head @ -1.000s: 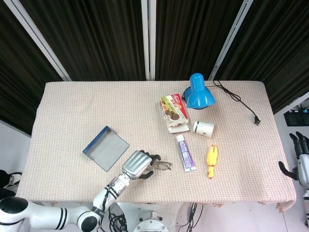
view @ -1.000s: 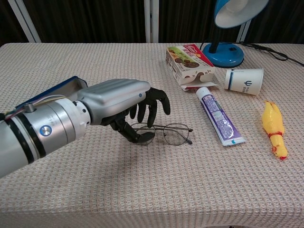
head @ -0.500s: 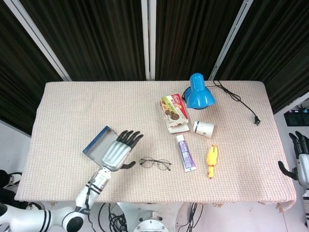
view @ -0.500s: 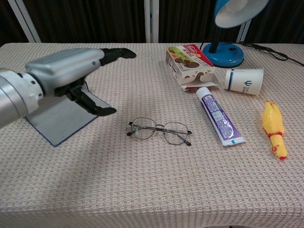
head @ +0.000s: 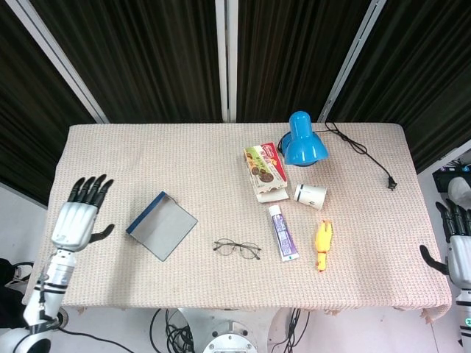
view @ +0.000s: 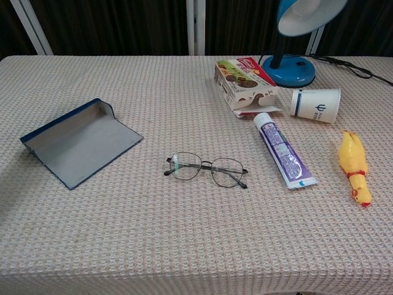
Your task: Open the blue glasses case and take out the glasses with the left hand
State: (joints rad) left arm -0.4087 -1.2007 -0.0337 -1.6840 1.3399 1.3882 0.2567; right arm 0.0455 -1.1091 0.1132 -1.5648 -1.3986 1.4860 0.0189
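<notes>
Head view: the blue glasses case (head: 162,225) lies open and flat near the table's (head: 147,154) front left part, its grey lining up and nothing in it. The glasses (head: 237,248) rest on the table just right of it, near the front edge, apart from the case and from the toothpaste tube (head: 283,232). The left hand (head: 76,215) hovers over the table's left part, fingers spread and holding nothing. The right hand (head: 455,250) shows beyond the right edge, only partly in frame; its fingers look loosely parted and empty. A snack box (head: 266,171), blue lamp (head: 304,140), paper cup (head: 310,195) and yellow rubber chicken (head: 323,245) fill the middle and right.

Chest view: neither hand appears. The case (view: 78,142) and glasses (view: 206,170) lie as above, so the task looks finished. What could go wrong is slight: an arm swinging back low across the front edge could catch the thin frame and sweep it off, since it lies loose on the cloth.

The cup (view: 315,104) carries a small dark emblem with lettering too small to read; printing on the box (view: 245,82) and tube (view: 284,149) is likewise unreadable.
</notes>
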